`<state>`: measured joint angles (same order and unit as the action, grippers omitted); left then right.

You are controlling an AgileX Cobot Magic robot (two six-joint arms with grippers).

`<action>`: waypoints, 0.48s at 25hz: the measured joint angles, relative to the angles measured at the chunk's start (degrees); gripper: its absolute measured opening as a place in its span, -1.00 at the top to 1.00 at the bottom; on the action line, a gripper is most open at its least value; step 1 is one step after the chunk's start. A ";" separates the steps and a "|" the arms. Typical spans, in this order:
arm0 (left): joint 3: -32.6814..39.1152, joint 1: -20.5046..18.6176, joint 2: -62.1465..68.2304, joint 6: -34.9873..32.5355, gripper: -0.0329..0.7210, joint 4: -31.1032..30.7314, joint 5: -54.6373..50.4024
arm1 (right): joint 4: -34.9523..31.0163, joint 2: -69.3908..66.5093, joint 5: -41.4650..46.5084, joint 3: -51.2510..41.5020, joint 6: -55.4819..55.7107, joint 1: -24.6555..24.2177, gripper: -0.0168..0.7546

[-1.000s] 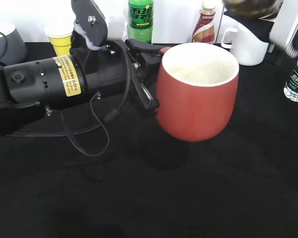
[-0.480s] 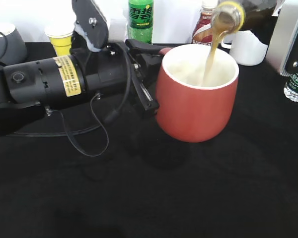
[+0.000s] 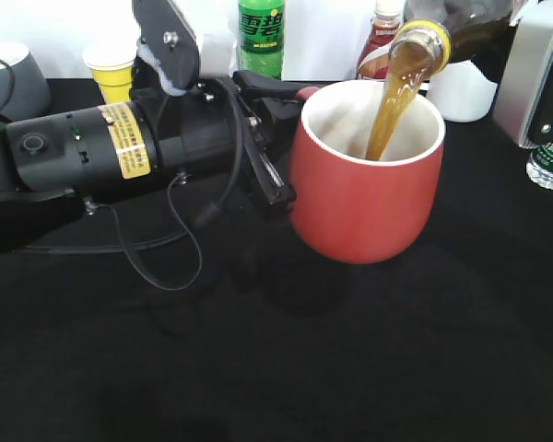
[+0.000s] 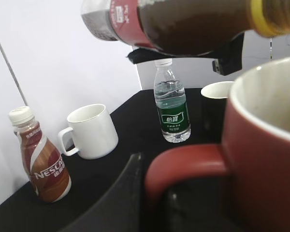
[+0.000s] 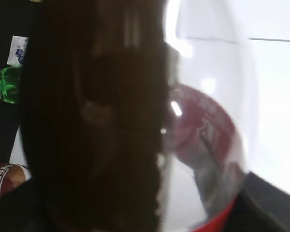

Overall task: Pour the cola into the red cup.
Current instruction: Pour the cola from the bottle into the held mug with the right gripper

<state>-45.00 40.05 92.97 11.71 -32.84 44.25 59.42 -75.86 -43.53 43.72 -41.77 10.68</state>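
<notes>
Left end effector [image 3: 275, 138]: dark jaws closed on the loop handle of the red cup [image 3: 364, 175], at the cup's left side in the exterior view; the left wrist view shows the handle [image 4: 183, 166] with a dark finger [image 4: 128, 193] pressed against it. Cup held in the air above the black worktop [image 3: 350, 368], white inside showing.

Cola [image 3: 461, 23]: bottle tipped over the cup from the upper right, yellow-ringed mouth [image 3: 422, 41] just above the rim. Brown stream [image 3: 387, 110] falls from the mouth into the cup, landing toward the right-hand inner wall. Left wrist view: bottle lying nearly level above the cup, red label [image 4: 123, 21] to the left, dark liquid filling the neck end.

Right end effector: the right wrist view is filled by the bottle body, dark liquid [image 5: 96, 116] on one side, clear plastic and red label [image 5: 203, 130] on the other. The bottle is held in the grip. Grey arm housing [image 3: 535, 74] sits just right of the bottle in the exterior view.

Behind, along the white wall: green soda bottle [image 3: 261, 37], small yellow paper cup [image 3: 112, 74], Nescafe bottle [image 4: 41, 157], white mug [image 4: 92, 130], water bottle with green label [image 4: 172, 108]. Grey mug [image 3: 9, 78] at far left.
</notes>
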 joint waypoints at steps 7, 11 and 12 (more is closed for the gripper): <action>0.00 0.00 0.00 -0.05 0.79 -0.11 -0.05 | -0.05 0.00 0.00 0.00 -0.96 0.00 -0.34; 0.00 0.00 0.00 -0.25 0.79 -0.17 -0.11 | -0.05 0.00 0.00 0.00 -2.15 0.00 -0.34; 0.00 0.00 0.00 -0.25 0.79 -0.22 -0.10 | -0.10 0.00 0.00 0.00 -2.80 0.00 -0.34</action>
<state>-45.00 40.05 92.97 11.46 -33.05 44.15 59.31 -75.86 -43.53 43.72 -44.57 10.68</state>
